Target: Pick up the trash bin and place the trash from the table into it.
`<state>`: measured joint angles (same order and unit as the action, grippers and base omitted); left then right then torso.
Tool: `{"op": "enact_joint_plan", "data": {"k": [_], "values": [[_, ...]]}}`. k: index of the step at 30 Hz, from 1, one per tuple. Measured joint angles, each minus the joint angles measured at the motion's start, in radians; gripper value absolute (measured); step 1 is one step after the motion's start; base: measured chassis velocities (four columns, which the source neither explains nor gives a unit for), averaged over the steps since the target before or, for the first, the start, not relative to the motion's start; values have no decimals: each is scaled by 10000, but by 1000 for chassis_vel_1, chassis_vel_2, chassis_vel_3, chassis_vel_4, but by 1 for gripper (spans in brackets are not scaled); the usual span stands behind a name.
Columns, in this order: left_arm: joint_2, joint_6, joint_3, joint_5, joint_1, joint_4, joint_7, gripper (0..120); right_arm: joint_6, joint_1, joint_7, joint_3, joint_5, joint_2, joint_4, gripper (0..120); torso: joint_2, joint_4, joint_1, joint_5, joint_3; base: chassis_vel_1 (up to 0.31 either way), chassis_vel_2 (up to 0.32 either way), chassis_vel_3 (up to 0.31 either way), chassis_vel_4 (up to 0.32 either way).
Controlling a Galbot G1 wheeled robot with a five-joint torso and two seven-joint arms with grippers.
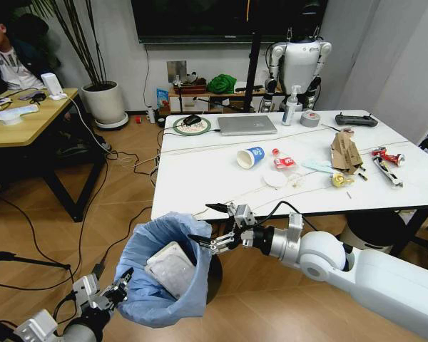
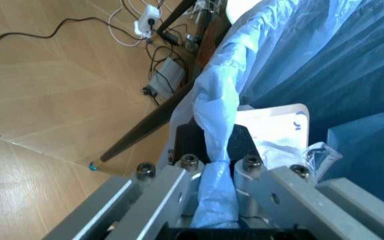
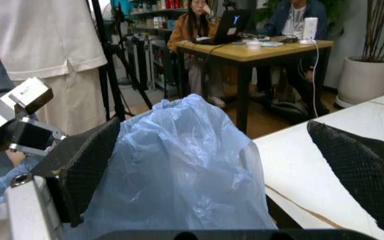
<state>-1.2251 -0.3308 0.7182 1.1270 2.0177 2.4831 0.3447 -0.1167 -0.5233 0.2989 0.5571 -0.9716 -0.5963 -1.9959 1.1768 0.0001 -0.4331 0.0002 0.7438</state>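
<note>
The trash bin (image 1: 164,274), lined with a light-blue bag (image 2: 219,130), is held up off the floor just in front of the white surface (image 1: 200,185), with white packets (image 1: 170,267) inside. The left end effector (image 1: 118,288) is clamped on the bag's rim at the bin's left side. The right end effector (image 1: 215,226), fingers (image 3: 78,165) spread apart, sits at the rim's far side, over the opening. Beyond it on the surface lie a blue-white paper cup (image 1: 251,157), red-white packs (image 1: 284,162), torn cardboard (image 1: 346,152) and a laptop (image 1: 247,125).
</note>
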Motion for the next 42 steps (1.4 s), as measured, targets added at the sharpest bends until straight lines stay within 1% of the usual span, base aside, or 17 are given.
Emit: {"op": "enact_joint_plan", "data": {"k": [8, 11, 13, 14, 16, 17, 20, 21, 24, 26, 29, 31, 33, 34, 37, 40, 42], "values": [[-6, 8, -59, -168, 77, -121, -4, 0, -21, 181, -512, -798, -569, -372, 422, 100, 0, 3, 0, -2, 0, 0, 0, 0, 0], [36, 17, -43, -328, 77, -126, -25, 0, 15, 72, -880, -1580, -728, -593, 972, 100, 0, 2, 0, -2, 0, 0, 0, 0, 0], [83, 20, -37, -572, 50, -126, -39, 0, 179, -165, -1260, -2311, -798, -817, 1484, 100, 0, 2, 0, 0, 0, 0, 0, 0, 0], [83, 20, -37, -572, 50, -126, -39, 0, 179, -165, -1260, -2311, -798, -817, 1484, 100, 0, 2, 0, 0, 0, 0, 0, 0, 0], [112, 24, -55, -760, 19, -139, -45, 0, 259, -310, -1550, -2711, -809, -950, 1754, 100, 0, 1, 0, -1, 0, 0, 0, 0, 0], [175, 25, -93, -851, -2, -157, -48, 0, 364, -471, -1980, -3100, -819, -1087, 1991, 100, 0, 1, 0, 0, 0, 0, 0, 0, 0], [394, 25, -126, -850, -62, -220, -72, 0, 501, -705, -2584, -3619, -848, -1238, 2295, 100, 0, 0, 0, 0, 0, 0, 0, 0, 0], [394, 25, -126, -850, -62, -220, -72, 0, 501, -705, -2584, -3619, -848, -1238, 2295, 100, 0, 0, 0, 0, 0, 0, 0, 0, 0], [682, 22, -121, -655, -205, -289, -82, 0, 598, -832, -3192, -3928, -793, -1289, 2534, 100, 0, 0, 0, -2, 0, 0, 0, 0, 0], [907, 7, -163, -511, -284, -350, -94, 0, 531, -850, -3508, -3969, -573, -1292, 2777, 100, 0, 0, 0, -3, 0, 0, 0, 0, 0], [1136, -6, -247, -429, -352, -459, -131, 0, 445, -837, -3509, -3884, -437, -1302, 3074, 100, 0, 0, 0, -2, 0, 0, 0, 0, 0], [1258, -9, -282, -353, -401, -526, -143, 0, 658, -793, -3494, -3833, -437, -1380, 3314, 100, 0, -1, 0, -3, 0, 0, 0, 0, 0], [1445, -12, -305, -195, -488, -615, -153, 0, 1363, -626, -3452, -3685, -438, -1563, 3848, 100, -1, 0, 0, -2, 1, 0, 0, 0, 0], [1445, -12, -305, -195, -488, -615, -153, 0, 1363, -626, -3452, -3685, -438, -1563, 3848, 100, -1, 0, 0, -2, 1, 0, 0, 0, 0], [1614, -15, -309, -50, -559, -681, -154, 0, 1962, -238, -3425, -3314, -447, -1715, 4534, 100, -1, 1, 0, -1, 1, 0, 0, 0, 0], [1677, -16, -308, 29, -643, -721, -157, 0, 2296, 201, -3410, -2879, -450, -1817, 4991, 100, -1, 0, 0, -3, 1, 0, 0, 0, 0], [1679, -15, -309, 38, -652, -726, -157, 0, 2329, 261, -3407, -2815, -446, -1835, 5057, 100, -1, 1, 0, -3, 0, 0, 0, 0, 0]]}}
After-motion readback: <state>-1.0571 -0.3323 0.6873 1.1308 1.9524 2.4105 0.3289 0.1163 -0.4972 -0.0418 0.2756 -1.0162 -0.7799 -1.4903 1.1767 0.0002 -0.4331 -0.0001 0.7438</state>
